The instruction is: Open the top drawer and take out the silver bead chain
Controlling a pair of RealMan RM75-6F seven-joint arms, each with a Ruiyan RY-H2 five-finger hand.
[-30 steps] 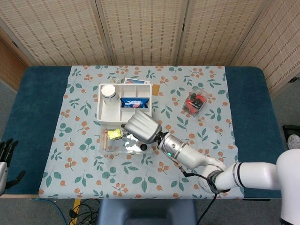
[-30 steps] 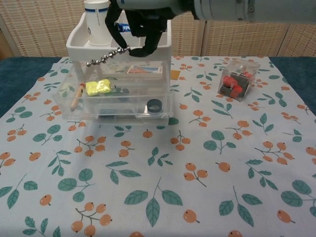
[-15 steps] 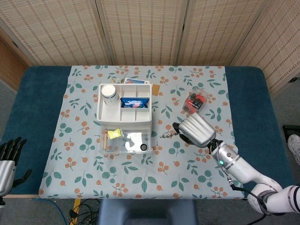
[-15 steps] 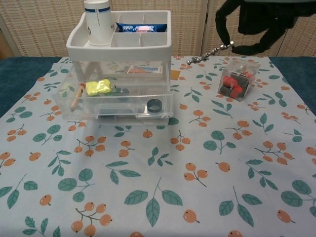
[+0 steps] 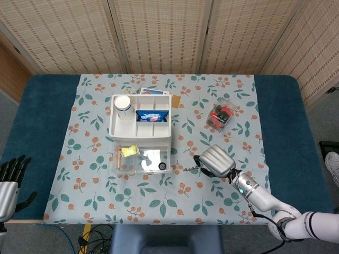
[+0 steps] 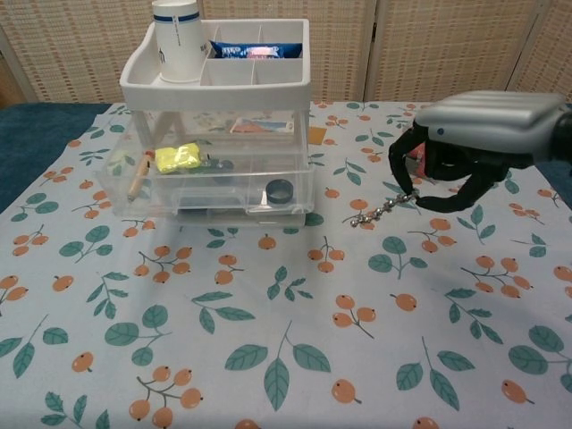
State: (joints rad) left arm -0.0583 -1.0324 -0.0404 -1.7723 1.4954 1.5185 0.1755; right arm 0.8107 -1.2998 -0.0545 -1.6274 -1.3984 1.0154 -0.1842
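Observation:
My right hand (image 5: 216, 162) (image 6: 465, 152) hovers low over the cloth to the right of the clear drawer unit (image 5: 141, 159) (image 6: 219, 179). It pinches the silver bead chain (image 6: 382, 211) (image 5: 185, 168), which trails out to the left from its fingers, just above the tablecloth. The top drawer (image 6: 214, 164) stands pulled out toward me, with a yellow item (image 6: 177, 157) and a wooden stick (image 6: 137, 177) inside. My left hand (image 5: 10, 180) shows at the lower left edge of the head view, off the table, fingers spread and holding nothing.
A white divided tray (image 5: 117, 127) (image 6: 134, 76) tops the drawer unit, holding a paper cup (image 6: 174, 27) and a blue packet (image 6: 255, 49). A small clear box with red parts (image 5: 221, 116) lies at the right back. The floral tablecloth (image 6: 268, 340) covers the near area.
My right hand carried the chain from above the drawer rightward, then came down low and toward me beside the drawer unit. The left hand stayed at the lower left.

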